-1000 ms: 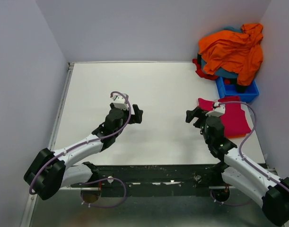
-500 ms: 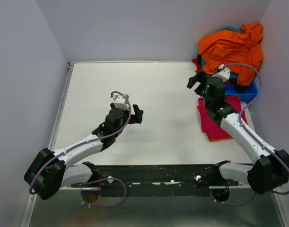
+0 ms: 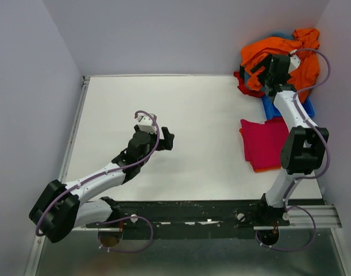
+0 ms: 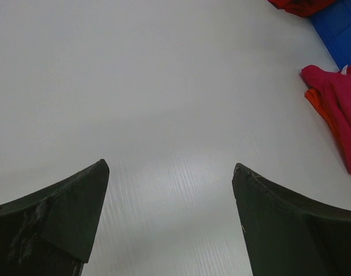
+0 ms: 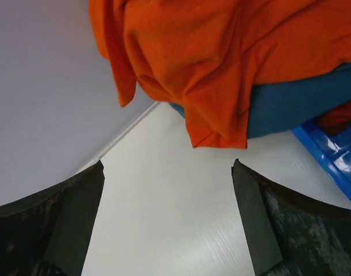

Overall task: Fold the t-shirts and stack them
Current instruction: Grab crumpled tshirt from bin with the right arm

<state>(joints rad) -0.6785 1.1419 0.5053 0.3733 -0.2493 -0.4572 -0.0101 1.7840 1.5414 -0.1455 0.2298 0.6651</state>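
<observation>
Up at the table's [image 3: 164,103] far right corner, the right gripper [image 5: 166,167] hangs wide and empty before the crumpled orange t-shirt [image 5: 221,57]. That shirt is draped downward over a teal-blue t-shirt [image 5: 301,103] and the blue bin [image 5: 336,155]. The folded magenta-red t-shirt [image 3: 267,141] lies squarish and slightly skewed by the right edge. The left gripper [image 4: 169,167] hovers wide and empty mid-table.

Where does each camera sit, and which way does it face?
Top external: above, behind the arms, looking down on the table; both arms show.
Left wrist: on the left arm, facing the table past the open left gripper.
Right wrist: faces the orange t-shirt over the blue bin, past the open right gripper.
Shared: folded magenta t-shirt, top and left wrist.
</observation>
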